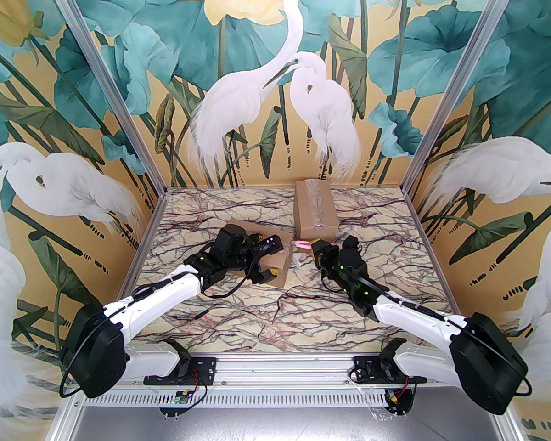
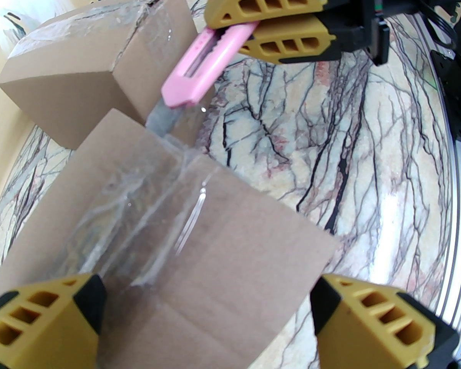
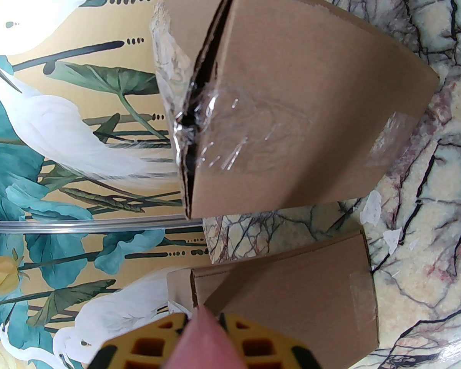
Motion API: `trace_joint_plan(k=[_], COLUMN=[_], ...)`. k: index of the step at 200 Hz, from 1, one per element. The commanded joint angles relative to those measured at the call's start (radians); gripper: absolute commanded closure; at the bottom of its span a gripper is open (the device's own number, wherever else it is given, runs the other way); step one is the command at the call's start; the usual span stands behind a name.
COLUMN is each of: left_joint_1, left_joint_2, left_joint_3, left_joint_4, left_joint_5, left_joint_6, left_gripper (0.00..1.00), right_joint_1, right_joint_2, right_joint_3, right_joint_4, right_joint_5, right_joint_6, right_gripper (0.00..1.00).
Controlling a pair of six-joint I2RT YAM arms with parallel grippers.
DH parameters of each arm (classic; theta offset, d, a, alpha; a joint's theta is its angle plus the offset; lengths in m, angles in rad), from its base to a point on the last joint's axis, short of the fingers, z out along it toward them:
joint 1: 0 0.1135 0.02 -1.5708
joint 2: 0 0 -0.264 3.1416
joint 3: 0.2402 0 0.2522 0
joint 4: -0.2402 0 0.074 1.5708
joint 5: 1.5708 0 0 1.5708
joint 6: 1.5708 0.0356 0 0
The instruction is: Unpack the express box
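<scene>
From above: the left arm reaches low across the marbled bench (image 1: 257, 319), elbow bent. Its left claw (image 1: 270, 257) is spread open astride the near box (image 1: 279, 264), apparently to brace it against a cut. The right arm stretches in from the near right, wrist dipped. The right claw (image 1: 317, 247) is clamped on a pink utility knife (image 1: 302, 245) aimed left at that box. A far box (image 1: 314, 213) stands just beyond, toward the back wall.

Left wrist camera: the yellow fingers (image 2: 42, 321) flank the near box, one at each near corner. Whether the pads press the cardboard cannot be told. The grey blade (image 2: 163, 119) slants down so its tip meets the clear tape (image 2: 146, 206) where the top seam reaches the far edge. That looks like the starting point for a slice along the seam.

Right wrist camera: the knife's pink butt sits pinched between the yellow fingers (image 3: 253, 348) at the bottom edge. Ahead lies the near box, tape intact at its right end. Beyond it the far box shows an end seam gaping dark behind torn tape. White scraps (image 3: 372, 206) litter the bench to the right.
</scene>
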Motion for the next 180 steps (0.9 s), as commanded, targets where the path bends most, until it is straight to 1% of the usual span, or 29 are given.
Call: trace_joint_plan(k=[1, 28, 49, 88, 104, 144, 180], left_joint_1=[0.006, 0.008, 0.012, 0.026, 0.028, 0.054, 0.058], left_joint_2=[0.017, 0.032, 0.047, 0.070, 0.084, 0.086, 0.073], left_joint_3=[-0.026, -0.008, 0.006, 0.022, 0.032, 0.034, 0.030], left_joint_4=[-0.053, -0.037, -0.023, 0.012, 0.015, 0.005, 0.001], left_joint_5=[0.039, 0.036, 0.033, 0.041, 0.019, -0.020, -0.052], left_joint_6=[0.024, 0.021, 0.010, -0.016, -0.028, -0.061, -0.078], left_gripper=[0.06, 0.07, 0.07, 0.05, 0.05, 0.07, 0.07], right_joint_1=[0.003, 0.002, 0.001, -0.001, -0.006, -0.043, -0.057], right_joint_2=[0.041, 0.088, 0.119, 0.147, 0.159, 0.086, 0.035], right_joint_3=[-0.007, 0.008, 0.035, 0.062, 0.073, 0.057, 0.062], right_joint_4=[0.005, 0.048, 0.048, 0.053, 0.057, -0.026, -0.103], right_joint_5=[-0.192, -0.242, -0.285, -0.315, -0.341, -0.365, -0.390], right_joint_6=[-0.049, -0.059, -0.070, -0.076, -0.075, -0.080, -0.094], right_gripper=[1.00, 1.00, 1.00, 1.00, 1.00, 1.00, 1.00])
